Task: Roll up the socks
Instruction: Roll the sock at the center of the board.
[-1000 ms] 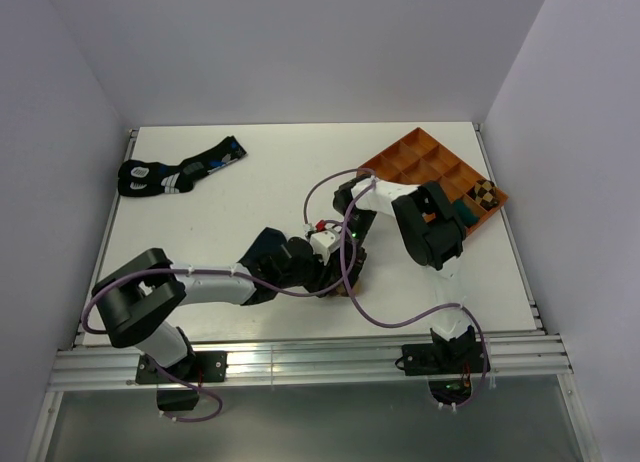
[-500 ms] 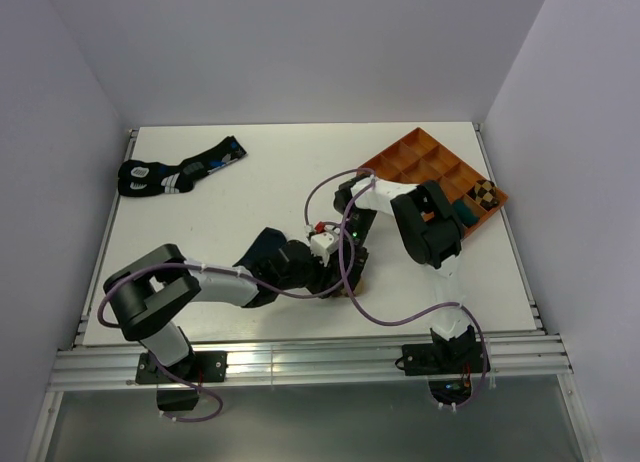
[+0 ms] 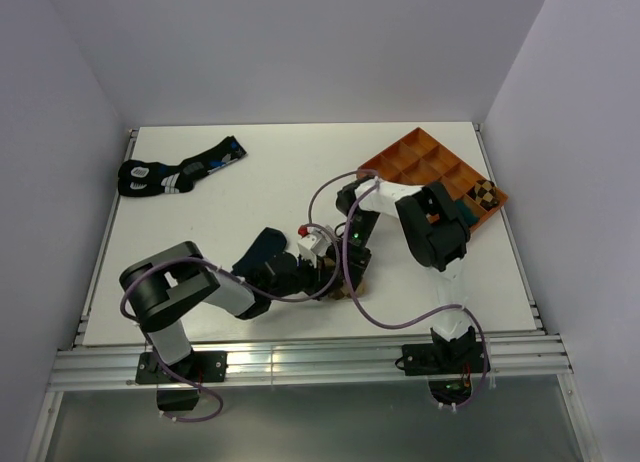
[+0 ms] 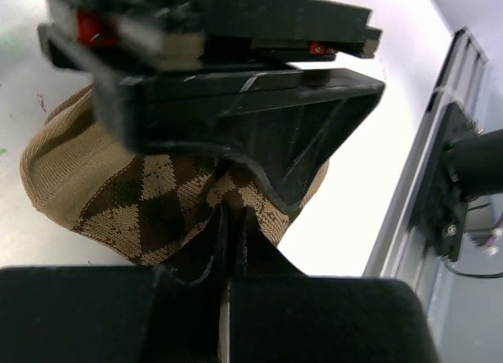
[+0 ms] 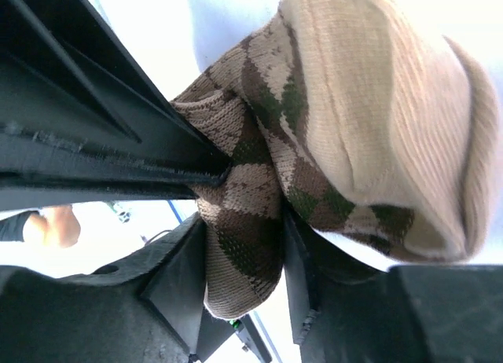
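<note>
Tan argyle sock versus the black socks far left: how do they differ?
The tan argyle sock is bunched and pinched by the left gripper and right gripper; the black socks lie flat, untouched. The tan sock shows brown diamonds; the black socks, blue and white markings. Both rest on the table.

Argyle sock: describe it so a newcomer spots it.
On the white table, look near the front edge's middle. The tan sock is bunched there, pinched in both jaws. Brown diamonds set it apart from the plain navy sock beside it.
</note>
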You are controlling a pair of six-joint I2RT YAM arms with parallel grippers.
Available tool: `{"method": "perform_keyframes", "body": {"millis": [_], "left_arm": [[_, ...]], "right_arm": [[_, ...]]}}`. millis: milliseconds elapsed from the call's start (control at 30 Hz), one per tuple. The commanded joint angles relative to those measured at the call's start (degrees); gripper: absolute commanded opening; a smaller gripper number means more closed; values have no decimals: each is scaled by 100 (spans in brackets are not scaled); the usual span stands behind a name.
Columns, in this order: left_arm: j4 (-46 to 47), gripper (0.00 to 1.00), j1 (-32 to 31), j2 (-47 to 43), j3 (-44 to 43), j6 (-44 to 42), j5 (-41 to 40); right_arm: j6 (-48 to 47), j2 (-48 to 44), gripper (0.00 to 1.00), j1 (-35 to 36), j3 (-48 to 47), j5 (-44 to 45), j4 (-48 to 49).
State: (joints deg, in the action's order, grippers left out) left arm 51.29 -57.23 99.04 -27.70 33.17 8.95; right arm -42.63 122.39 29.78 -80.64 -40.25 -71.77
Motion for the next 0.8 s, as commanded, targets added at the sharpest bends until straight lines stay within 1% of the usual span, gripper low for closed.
{"method": "perform_keyframes", "body": {"millis": [0, 167, 267, 367, 533, 633, 767], "left_arm": [[-647, 0, -192, 502, 432, 497, 274], [-234, 0, -201, 782, 696, 918, 186], [74, 0, -201, 975, 819, 1182, 195], [311, 0, -201, 1178, 907, 1437, 221], [688, 0, -201, 1345, 1162, 1850, 239], [707, 0, -201, 1451, 1232, 2210, 256], [471, 0, -192, 1477, 1215, 2519, 291]], "right_arm": [[228, -451, 48, -51, 110, 245, 1103], [396, -935, 51, -227, 171, 316, 1436], [388, -1348, 52, -341, 364, 273, 1691], [239, -1901, 53, -429, 724, 237, 1929], [53, -2552, 57, -534, 1182, 289, 2307], [-184, -2974, 57, -596, 1480, 263, 2421], [-640, -3807, 59, -623, 2129, 202, 2571]]}}
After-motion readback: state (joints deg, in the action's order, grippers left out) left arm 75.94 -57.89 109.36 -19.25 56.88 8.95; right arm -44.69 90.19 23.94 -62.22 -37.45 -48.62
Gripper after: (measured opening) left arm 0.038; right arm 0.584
